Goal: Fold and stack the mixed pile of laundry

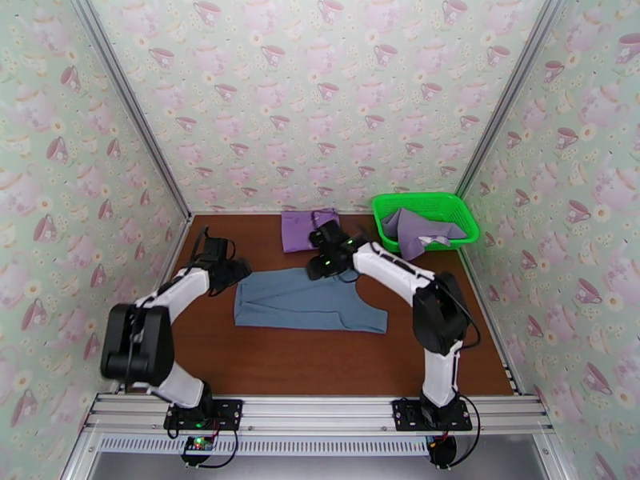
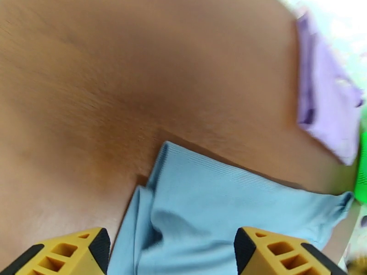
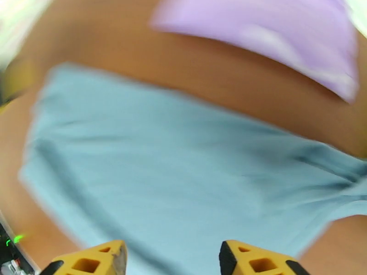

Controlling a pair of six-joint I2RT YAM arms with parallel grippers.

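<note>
The blue-grey top [image 1: 304, 302] lies flat on the brown tabletop [image 1: 320, 362], spread out between the two arms. Its long side runs left to right.

The left fingers [image 2: 69, 255] hang over its far left corner. They are wide apart and hold nothing; the cloth lies just under them. The right fingers [image 3: 257, 262] hang over its far edge, near the middle. They are apart too, with nothing in them. From both sets of fingers the top spreads toward the near side, so the next fold will likely start from that far edge. The left arm [image 1: 180, 290] is closer to the top's left end and the right arm [image 1: 392, 270] is closer to its right end.

There are three clothes. The purple shirt [image 1: 302, 231] sits folded just behind the blue-grey top. The pale lavender one [image 1: 420, 230] lies crumpled in the one green basket [image 1: 416, 197], behind the blue-grey top and to its right.
</note>
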